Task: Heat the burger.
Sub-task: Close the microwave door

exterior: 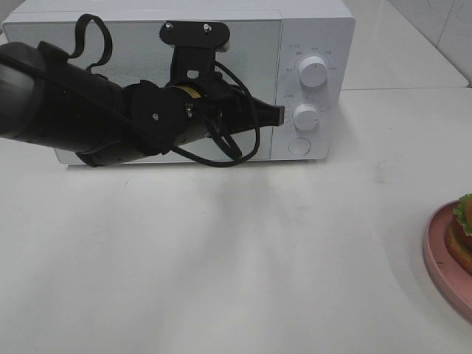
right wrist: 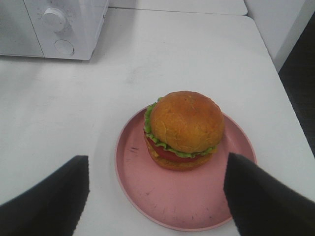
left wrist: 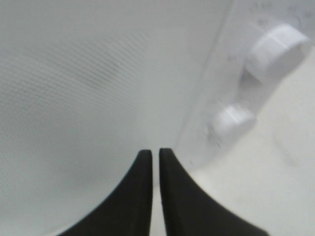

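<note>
- The worktop (exterior: 221,258) lay bare and wide between the microwave (exterior: 317,29) at the back and the plate (exterior: 446,258) at the right edge.
- The left fingers (left wrist: 155,162) stood nearly together with only a thin slit between them, holding nothing, close to the microwave door (left wrist: 98,88) beside its knobs (left wrist: 275,49).
- The right fingers (right wrist: 246,187) stood wide apart above the plate, gripping nothing, either side of the burger (right wrist: 183,129).
- The burger sat on the plate, cut off by the overhead frame edge.
</note>
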{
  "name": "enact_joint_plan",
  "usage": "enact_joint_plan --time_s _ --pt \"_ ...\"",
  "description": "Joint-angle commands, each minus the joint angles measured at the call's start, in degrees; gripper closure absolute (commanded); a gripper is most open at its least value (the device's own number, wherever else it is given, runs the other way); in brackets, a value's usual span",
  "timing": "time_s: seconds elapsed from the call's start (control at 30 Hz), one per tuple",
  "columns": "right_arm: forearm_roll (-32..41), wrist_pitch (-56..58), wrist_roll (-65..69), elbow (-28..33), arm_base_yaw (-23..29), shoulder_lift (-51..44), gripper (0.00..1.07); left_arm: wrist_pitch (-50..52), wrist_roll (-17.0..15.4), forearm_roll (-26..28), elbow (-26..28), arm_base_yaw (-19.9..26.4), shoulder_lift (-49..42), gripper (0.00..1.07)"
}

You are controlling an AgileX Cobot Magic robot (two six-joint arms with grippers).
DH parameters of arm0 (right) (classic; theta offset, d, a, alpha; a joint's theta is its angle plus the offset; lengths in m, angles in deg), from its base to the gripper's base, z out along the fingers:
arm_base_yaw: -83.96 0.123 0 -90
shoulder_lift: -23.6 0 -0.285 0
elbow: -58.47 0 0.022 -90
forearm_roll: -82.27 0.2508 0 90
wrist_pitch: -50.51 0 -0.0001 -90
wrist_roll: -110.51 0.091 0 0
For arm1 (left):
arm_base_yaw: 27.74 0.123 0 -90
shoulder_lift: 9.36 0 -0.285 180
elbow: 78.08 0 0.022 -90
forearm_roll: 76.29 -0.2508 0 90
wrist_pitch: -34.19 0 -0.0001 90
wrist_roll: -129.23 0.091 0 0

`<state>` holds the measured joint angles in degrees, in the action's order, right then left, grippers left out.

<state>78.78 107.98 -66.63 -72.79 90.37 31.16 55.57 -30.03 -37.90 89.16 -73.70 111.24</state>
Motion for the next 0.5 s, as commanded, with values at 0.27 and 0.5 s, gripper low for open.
enact_joint_plan --time_s 0.27,0.5 --pt "-0.29 -0.34 -0.69 -0.06 -0.29 -1.55 0.32 -29.39 -0.06 -1.32 -0.57 -0.11 -3.15 0.05" --pt "-0.29 -0.34 -0.69 -0.06 -0.29 -1.55 0.32 -48.24 -0.06 -6.82 -0.52 0.52 -3.32 0.06"
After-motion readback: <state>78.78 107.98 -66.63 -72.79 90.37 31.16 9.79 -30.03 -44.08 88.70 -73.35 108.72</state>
